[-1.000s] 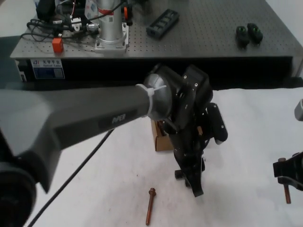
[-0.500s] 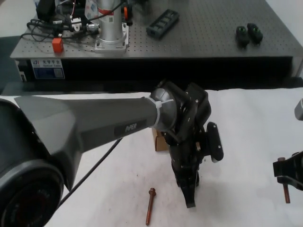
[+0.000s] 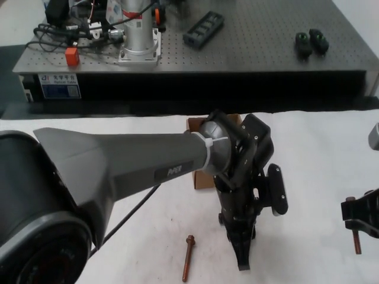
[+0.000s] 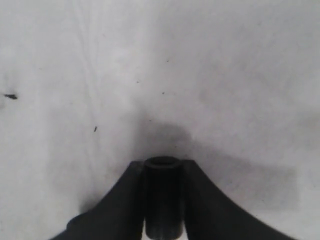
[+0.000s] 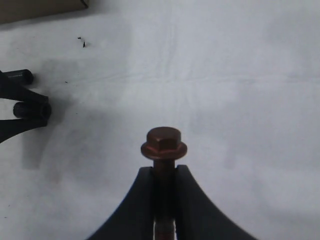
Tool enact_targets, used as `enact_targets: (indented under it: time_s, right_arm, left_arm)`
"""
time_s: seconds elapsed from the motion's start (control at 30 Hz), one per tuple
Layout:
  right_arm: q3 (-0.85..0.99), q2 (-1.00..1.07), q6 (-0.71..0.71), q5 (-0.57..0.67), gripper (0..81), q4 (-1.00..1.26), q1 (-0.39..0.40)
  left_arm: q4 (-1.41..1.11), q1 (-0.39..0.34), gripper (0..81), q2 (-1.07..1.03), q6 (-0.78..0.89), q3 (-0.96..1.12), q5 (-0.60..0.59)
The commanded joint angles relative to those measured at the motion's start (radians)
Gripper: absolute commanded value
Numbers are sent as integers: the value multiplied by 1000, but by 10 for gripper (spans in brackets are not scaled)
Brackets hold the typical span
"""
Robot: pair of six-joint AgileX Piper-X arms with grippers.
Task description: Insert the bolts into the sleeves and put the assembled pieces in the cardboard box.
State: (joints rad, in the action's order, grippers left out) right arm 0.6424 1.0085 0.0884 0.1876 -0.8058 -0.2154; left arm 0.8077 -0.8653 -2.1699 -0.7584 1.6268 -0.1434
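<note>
My left gripper [image 4: 162,172] is shut on a black sleeve [image 4: 162,200], held with its open end facing away over the white cloth. In the high view this gripper [image 3: 243,260] points down in front of the cardboard box [image 3: 200,177], which the arm partly hides. My right gripper [image 5: 164,172] is shut on a copper bolt [image 5: 164,143] with its hex head clear of the fingertips; it sits at the right edge [image 3: 357,220]. A second bolt [image 3: 188,258] lies loose on the cloth. A second black sleeve [image 5: 23,76] lies beside the left gripper's held one [image 5: 33,110].
A perforated metal bench [image 3: 254,47] runs across the back, carrying cables, an orange block [image 3: 71,56], a black tray [image 3: 204,28] and two dark knobs [image 3: 311,42]. White cloth [image 3: 314,177] covers the work area, open between the two grippers.
The left arm has swung its gripper nearer to the front edge and down to the sleeve, uncovering the box's back rim. The right gripper and its bolt have stayed put.
</note>
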Motion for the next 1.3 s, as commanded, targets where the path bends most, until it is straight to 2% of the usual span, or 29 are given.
enact_targets:
  time_s: [0.0, 0.03, 0.17, 0.23, 0.33, 0.4, 0.47, 0.57, 0.63, 0.7, 0.83, 0.93, 1.07, 1.27]
  right_arm:
    - [-2, -8, -2, 11, 8, 4, -3]
    - [-2, -8, -2, 11, 8, 4, -3]
    - [-2, -13, -5, 11, 8, 4, -3]
    - [-2, -13, -5, 11, 8, 4, -3]
    - [-2, -31, -5, 11, 8, 11, -3]
    - [-2, -70, -5, 11, 8, 21, -3]
    - [-2, -127, -5, 25, 8, 45, -3]
    - [-5, -216, -65, 157, 8, 111, -3]
    - [-25, -271, -161, 267, 8, 207, -3]
    - [-68, -324, -330, 385, 8, 375, 1]
    - [-150, -396, -590, 422, 8, 757, 70]
    - [-162, -392, -705, 435, 8, 905, 155]
    - [-162, -368, -728, 436, 8, 996, 267]
    - [-160, -336, -731, 428, 8, 1016, 400]
  left_arm:
    - [16, -14, 65, -26, -6, -1, -13]
    - [19, -14, 8, -26, -6, -1, 8]
    - [68, -16, 3, -22, -6, 19, 118]
    - [95, -16, 3, -15, 8, 39, 138]
    - [89, -13, 7, 25, 122, 56, 135]
    - [71, -5, 7, 72, 203, 56, 84]
    - [63, 13, 7, 140, 299, 54, -19]
    - [-6, 44, 7, 251, 438, -8, -130]
    - [-113, 60, 7, 346, 521, -99, -184]
    - [-229, 64, 7, 439, 604, -204, -251]
    - [-465, 60, 7, 632, 691, -445, -370]
    - [-643, 61, 7, 762, 758, -602, -426]
    - [-855, 61, 7, 888, 845, -759, -535]
    - [-970, 61, 7, 989, 900, -844, -542]
